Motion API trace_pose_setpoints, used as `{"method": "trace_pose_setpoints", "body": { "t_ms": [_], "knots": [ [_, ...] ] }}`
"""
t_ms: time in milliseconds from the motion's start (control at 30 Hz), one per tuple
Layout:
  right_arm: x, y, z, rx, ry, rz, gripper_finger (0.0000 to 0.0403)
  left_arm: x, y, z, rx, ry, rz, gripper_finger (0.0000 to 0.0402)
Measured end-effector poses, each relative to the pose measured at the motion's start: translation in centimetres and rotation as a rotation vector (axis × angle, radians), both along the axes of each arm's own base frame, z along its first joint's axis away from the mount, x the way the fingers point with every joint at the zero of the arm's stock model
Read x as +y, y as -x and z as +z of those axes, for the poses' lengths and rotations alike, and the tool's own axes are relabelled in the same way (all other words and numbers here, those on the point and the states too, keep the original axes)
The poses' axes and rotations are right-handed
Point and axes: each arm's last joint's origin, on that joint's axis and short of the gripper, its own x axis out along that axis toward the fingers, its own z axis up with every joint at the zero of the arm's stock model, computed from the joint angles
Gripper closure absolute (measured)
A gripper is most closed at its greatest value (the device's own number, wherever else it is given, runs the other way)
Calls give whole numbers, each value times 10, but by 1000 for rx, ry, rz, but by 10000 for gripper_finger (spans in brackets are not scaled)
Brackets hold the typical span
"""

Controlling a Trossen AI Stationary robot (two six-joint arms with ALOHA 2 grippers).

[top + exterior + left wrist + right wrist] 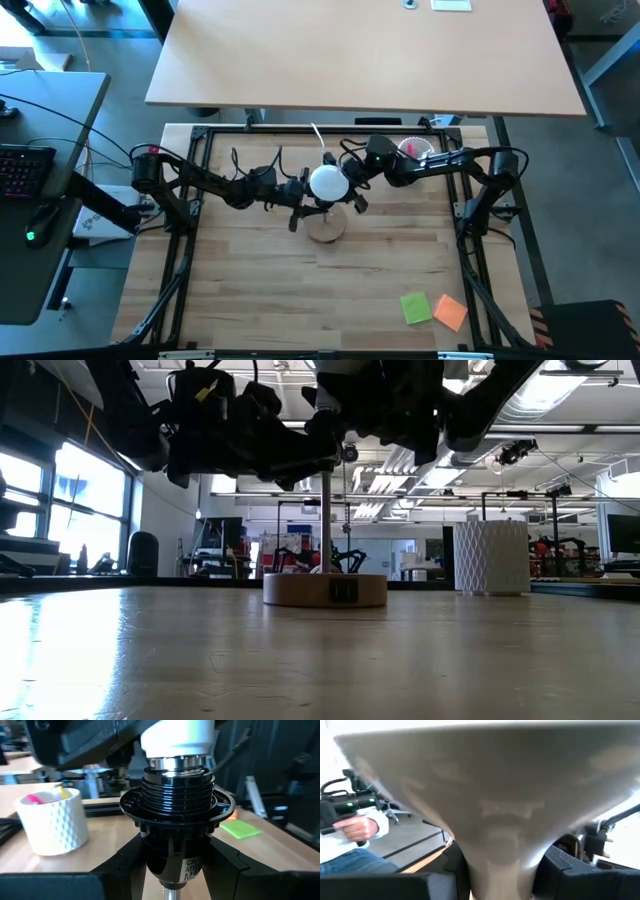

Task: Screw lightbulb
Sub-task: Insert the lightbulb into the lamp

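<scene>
The lamp's round wooden base (325, 226) stands mid-table, with a thin pole (326, 520) that carries the black threaded socket (177, 805). The white lightbulb (328, 183) stands upright on the socket, its metal screw end (175, 764) at the socket's mouth. My left gripper (300, 198) reaches in from the left and is shut on the socket. My right gripper (352, 184) reaches in from the right and is shut on the bulb. The bulb's neck (495, 820) fills the right wrist view. My left gripper pinches the socket's lower body (150, 865), below its collar, between its two fingers (125, 862). It comes in about level from the table's left. The socket stays upright on the pole. My right gripper pinches the bulb's cone-shaped neck (495, 855) between its two fingers (555, 865), below the globe. It comes in from the table's right. The bulb stands upright with its screw end in the socket's mouth.
A white textured cup (52, 820) with pink items stands at the back right (415, 150). A green sticky note (416, 307) and an orange one (451, 312) lie near the front right. A person's hand (360, 827) shows beyond the table.
</scene>
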Motion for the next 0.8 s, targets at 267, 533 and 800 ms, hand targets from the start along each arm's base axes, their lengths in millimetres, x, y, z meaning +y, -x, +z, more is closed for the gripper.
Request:
{"method": "trace_pose_setpoints", "body": {
  "t_ms": [267,533,800],
  "knots": [
    [8,-10,-3,17,-36,104,269,-2,-3,2,21,20,-145,260],
    [7,-11,-2,42,-68,102,269,-2,-2,3,35,33,-151,260],
    [7,-11,2,108,-196,35,269,-3,-1,4,89,70,-94,220]
  ]
}}
